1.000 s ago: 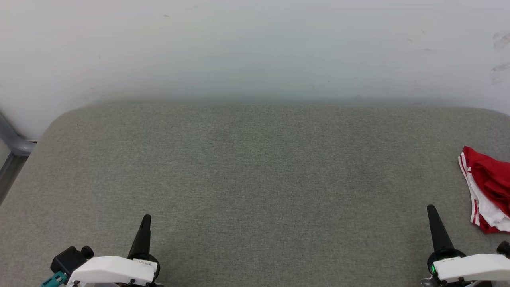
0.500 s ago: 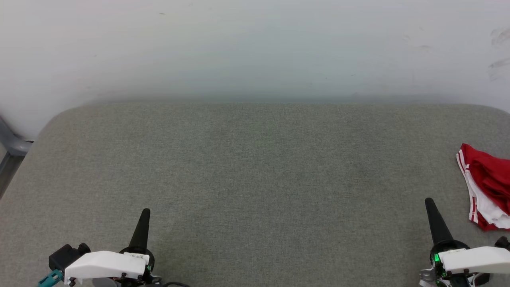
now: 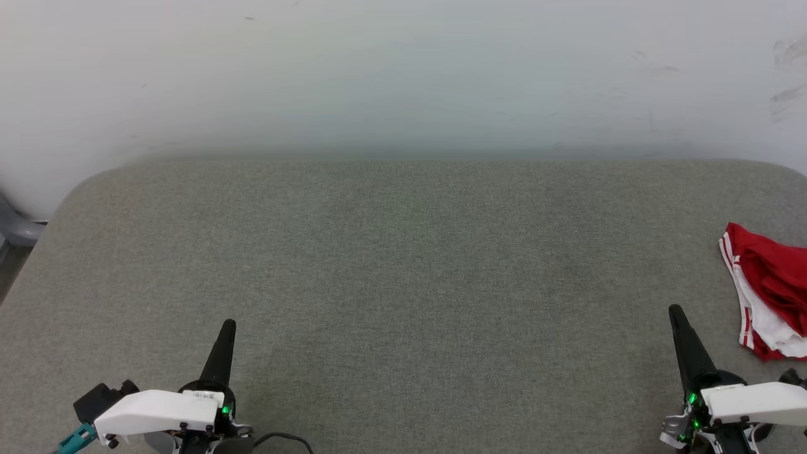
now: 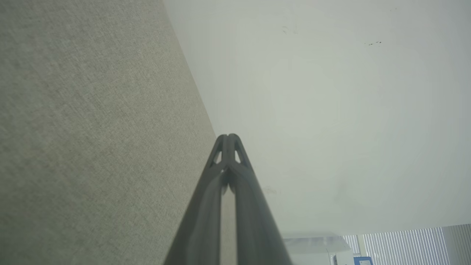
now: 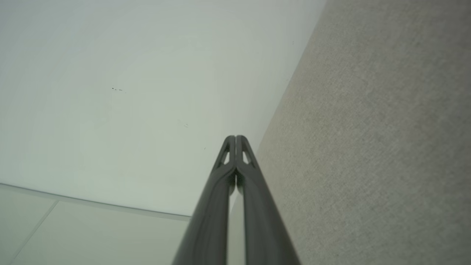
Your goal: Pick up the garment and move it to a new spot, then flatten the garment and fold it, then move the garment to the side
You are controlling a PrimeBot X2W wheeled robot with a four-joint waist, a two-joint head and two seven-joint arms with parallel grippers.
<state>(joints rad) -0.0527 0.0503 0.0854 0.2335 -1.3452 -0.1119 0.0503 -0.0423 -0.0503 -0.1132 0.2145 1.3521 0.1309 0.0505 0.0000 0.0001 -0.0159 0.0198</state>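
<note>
My left hand (image 3: pixel 229 323) and right hand (image 3: pixel 675 311) closed, empty. Garment (image 3: pixel 775 274) bunched right of right hand; I'd open wide, pinch a thick fold.

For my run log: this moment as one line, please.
garment: crumpled, untouched, right side | left gripper: shut, empty | right gripper: shut, empty

Two arms end in a left gripper (image 3: pixel 229 325) and a right gripper (image 3: pixel 674 310), each with long dark fingers (image 4: pixel 206 206) that taper to rounded tips with small triangular cut-outs. Behind each sits a smooth white cover (image 3: pixel 157 408) with tiny dark screws (image 3: pixel 210 428) and a green light (image 3: pixel 225 410). The left wrist carries a black block (image 3: pixel 98 400), a teal plug (image 3: pixel 75 436) and a thin black cable (image 3: pixel 284 436).
</note>
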